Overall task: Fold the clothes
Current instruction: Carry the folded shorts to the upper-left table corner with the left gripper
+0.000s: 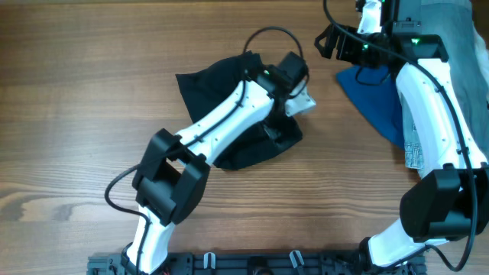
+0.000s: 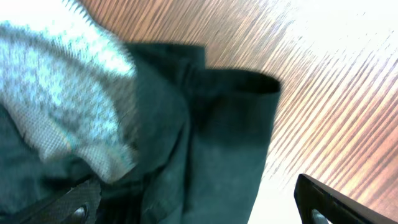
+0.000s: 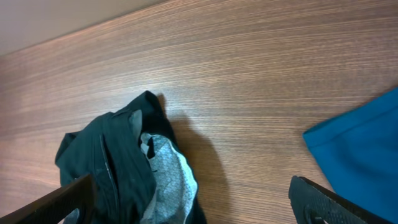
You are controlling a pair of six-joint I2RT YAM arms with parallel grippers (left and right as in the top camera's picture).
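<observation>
At the middle of the table (image 1: 76, 99), a little toward its far edge, the black clothes (image 1: 202, 88) lie in a bunched heap, creased and not laid flat. One corner of the heap points toward the far left corner. A pale band (image 1: 306, 104) of grey-white lining shows at the heap's right end. The left arm (image 1: 221, 126) reaches from the near edge diagonally across the heap. The left gripper (image 1: 294, 76) hangs over the right end, just beside the pale band. In the left wrist view its fingers (image 2: 323, 202) stand wide apart, one above black cloth (image 2: 217, 137), the other above bare wood. The pale band (image 2: 62, 93) shows a fine mesh weave; nothing is pinched, grip released. Whether a fingertip touches the cloth cannot be told. The right arm (image 1: 428, 114) stands along the right edge, and the right gripper (image 1: 332, 42) is near the far edge, apart from the heap. In the right wrist view its fingers (image 3: 323, 202) are spread and empty above bare wood, with the heap (image 3: 93, 162) on one side. A blue cloth (image 1: 374, 99) lies flat near the right edge, partly under the right arm. A grey-blue cloth (image 1: 466, 53) fills the far right corner.
</observation>
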